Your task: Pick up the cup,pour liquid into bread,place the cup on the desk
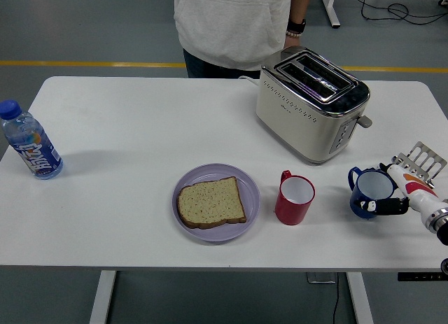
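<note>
A blue cup point(369, 189) is at the right of the white table, held by my right hand point(392, 194), whose fingers curl around its right side. The cup is upright, at or just above the tabletop. A slice of bread point(211, 201) lies on a lilac plate point(250, 183) at the table's front middle. A red cup point(295, 199) stands between the plate and the blue cup. My left arm is out of view.
A cream and chrome toaster point(311, 103) stands behind the cups. A water bottle point(30, 143) stands at the far left. A metal rack-like piece point(421, 159) lies at the right edge. A person in a grey top point(234, 19) stands at the far side.
</note>
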